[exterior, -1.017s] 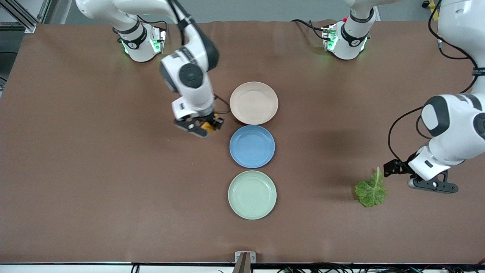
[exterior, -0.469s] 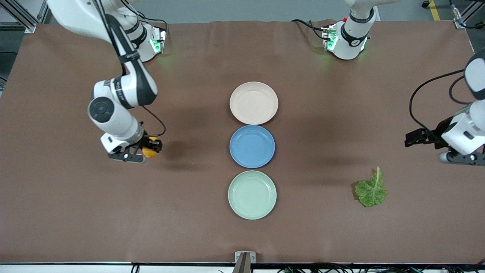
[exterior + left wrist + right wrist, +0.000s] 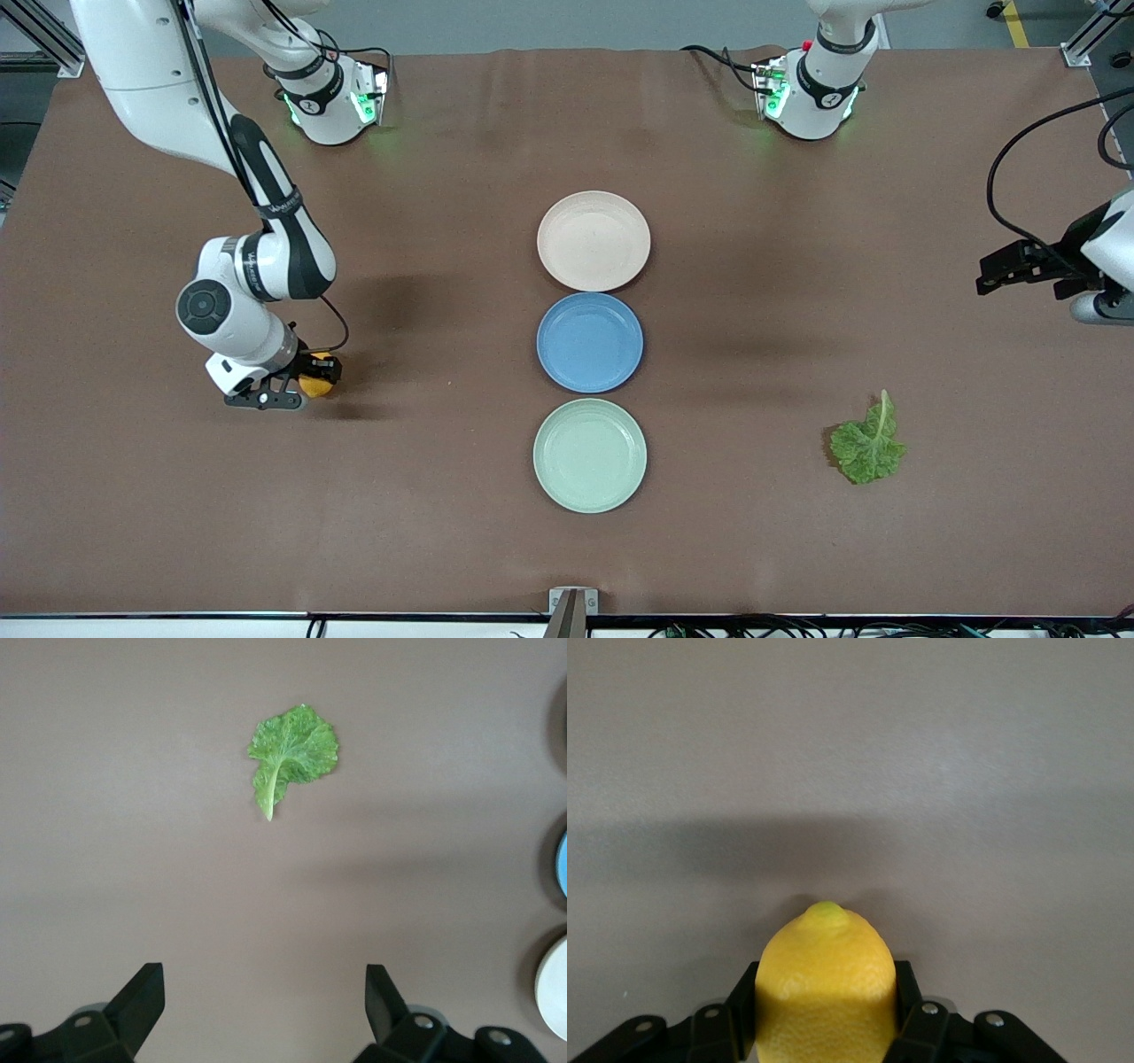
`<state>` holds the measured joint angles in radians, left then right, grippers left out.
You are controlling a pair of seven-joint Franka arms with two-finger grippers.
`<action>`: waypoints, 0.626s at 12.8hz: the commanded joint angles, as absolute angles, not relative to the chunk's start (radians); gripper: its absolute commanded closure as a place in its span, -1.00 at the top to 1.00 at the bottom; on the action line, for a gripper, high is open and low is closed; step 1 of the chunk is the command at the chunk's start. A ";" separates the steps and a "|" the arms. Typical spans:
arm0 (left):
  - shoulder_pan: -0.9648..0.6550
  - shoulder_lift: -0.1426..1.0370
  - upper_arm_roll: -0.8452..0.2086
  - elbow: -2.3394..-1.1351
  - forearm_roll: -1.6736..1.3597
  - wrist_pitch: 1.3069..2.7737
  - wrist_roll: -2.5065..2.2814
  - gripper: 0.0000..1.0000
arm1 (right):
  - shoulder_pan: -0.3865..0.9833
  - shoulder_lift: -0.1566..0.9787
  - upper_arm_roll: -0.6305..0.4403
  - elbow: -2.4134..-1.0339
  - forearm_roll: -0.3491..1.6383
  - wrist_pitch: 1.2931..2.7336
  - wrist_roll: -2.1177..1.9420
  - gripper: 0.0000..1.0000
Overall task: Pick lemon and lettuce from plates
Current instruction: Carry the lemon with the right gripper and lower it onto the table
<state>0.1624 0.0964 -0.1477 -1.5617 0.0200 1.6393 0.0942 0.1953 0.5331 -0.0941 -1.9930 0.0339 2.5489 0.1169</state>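
Front view: right gripper (image 3: 297, 390) low over bare brown table (image 3: 443, 532), well off toward the right arm's end from the blue plate (image 3: 590, 342), fingers clamped on the lemon (image 3: 317, 377). Left gripper (image 3: 1076, 288) high over the table toward the left arm's end, well apart from the blue plate; finger spread unclear here. Lettuce (image 3: 868, 443) flat on the table, off any plate, toward the left arm's end from the blue plate and nearer the camera than it. Beige-pink plate (image 3: 594, 240) just farther from the camera than the blue plate, pale green plate (image 3: 590, 455) just nearer; the three in one line.

Left wrist view: left gripper (image 3: 266, 1005) spread wide, holding nothing, over bare table. Lettuce (image 3: 292, 753) lies ahead of it, not between the fingers, stem end toward the gripper.

Right wrist view: lemon (image 3: 826, 988) pinched between both fingers (image 3: 917, 1023) of the right gripper (image 3: 826, 1028), tip pointing out, close above the table.
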 commanded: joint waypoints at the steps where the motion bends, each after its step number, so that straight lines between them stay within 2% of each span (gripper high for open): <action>1: 0.160 0.048 -0.155 -1.554 0.029 1.565 0.077 1.00 | 0.164 0.575 -0.077 -1.936 0.040 2.543 0.051 -0.98; 5: 0.166 0.005 -0.169 -1.552 0.026 1.493 0.084 1.00 | 0.160 0.613 -0.075 -1.885 0.040 2.540 0.046 -0.98; 8: 0.095 0.017 -0.152 -1.490 0.037 1.480 0.080 1.00 | 0.161 0.624 -0.075 -1.873 0.041 2.537 0.048 -0.95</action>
